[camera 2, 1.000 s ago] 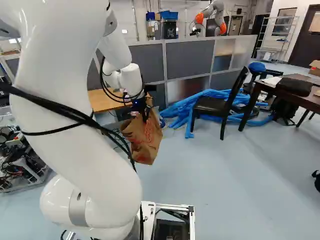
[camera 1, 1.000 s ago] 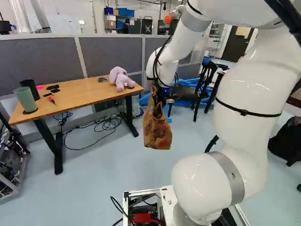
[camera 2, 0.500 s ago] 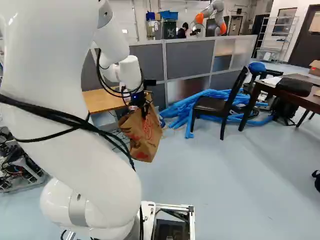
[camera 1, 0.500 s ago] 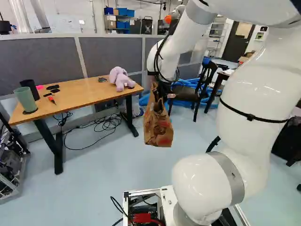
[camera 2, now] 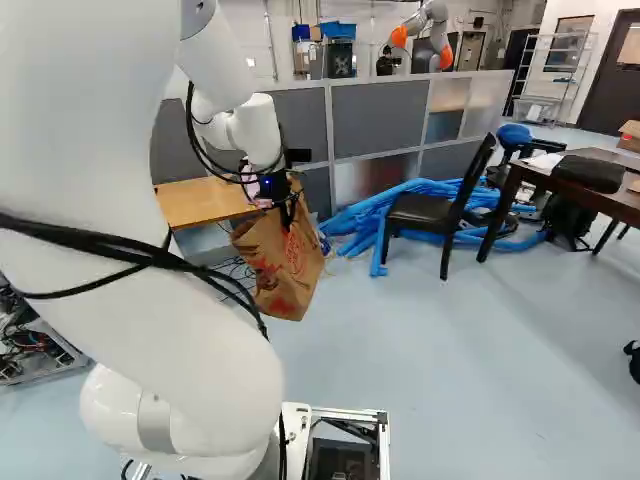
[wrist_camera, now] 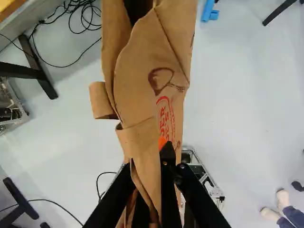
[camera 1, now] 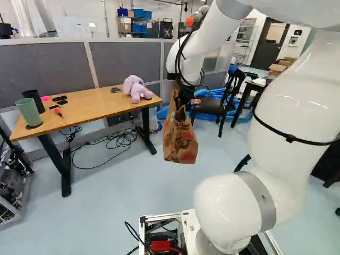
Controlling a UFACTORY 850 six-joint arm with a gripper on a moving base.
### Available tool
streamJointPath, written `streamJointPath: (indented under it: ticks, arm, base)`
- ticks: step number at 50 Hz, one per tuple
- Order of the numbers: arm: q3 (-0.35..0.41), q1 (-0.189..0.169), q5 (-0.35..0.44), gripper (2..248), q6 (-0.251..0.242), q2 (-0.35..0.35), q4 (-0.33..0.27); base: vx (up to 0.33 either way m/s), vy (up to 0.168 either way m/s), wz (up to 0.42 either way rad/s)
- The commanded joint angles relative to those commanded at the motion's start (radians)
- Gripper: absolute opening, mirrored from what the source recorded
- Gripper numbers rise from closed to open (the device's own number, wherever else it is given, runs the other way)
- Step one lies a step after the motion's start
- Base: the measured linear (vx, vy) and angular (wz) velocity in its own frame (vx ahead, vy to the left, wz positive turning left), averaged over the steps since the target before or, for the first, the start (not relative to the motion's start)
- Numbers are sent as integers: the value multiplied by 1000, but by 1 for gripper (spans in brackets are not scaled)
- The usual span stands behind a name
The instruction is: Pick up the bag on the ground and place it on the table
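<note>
Black two-fingered gripper [wrist_camera: 146,167], pinching the rim of the brown paper bag with red print [camera 1: 179,141]; bag suspended above the pale floor [camera 1: 117,212], beside the wooden-topped table [camera 1: 87,111]. Probably light, limp, tearable; a folded rim suits gripping.

- Bag [camera 1: 179,141]: kraft brown; red print on its side, red patches toward the base.
- Table [camera 1: 90,108]: orange-tan top, black legs.
- Plush toy [camera 1: 135,88]: pale lilac.
- Green cup [camera 1: 29,112]: muted green, plain.
- Dark cup [camera 1: 35,100]: black.
- Arm [camera 1: 295,98]: glossy white, grey band at the lower joint; cables [camera 2: 120,245] black.
- Partition [camera 2: 375,122]: charcoal panels, pale grey frame.
- Tubing [camera 2: 360,222]: bright blue.
- Chair [camera 2: 425,209]: near-black.
- Floor [camera 2: 450,380]: pale blue-grey.
- Another robot [camera 2: 399,37]: light grey, orange joints.
</note>
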Motion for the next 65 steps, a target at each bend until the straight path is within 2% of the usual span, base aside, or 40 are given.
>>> streamJointPath:
  ticks: [23, 65]
  arm:
    - [-31, -2, -113, 21, 0, 44, 0]
    - [-28, -3, -272, 21, 0, 194, 0]
  base:
    - [0, 0, 0]
    - [0, 0, 0]
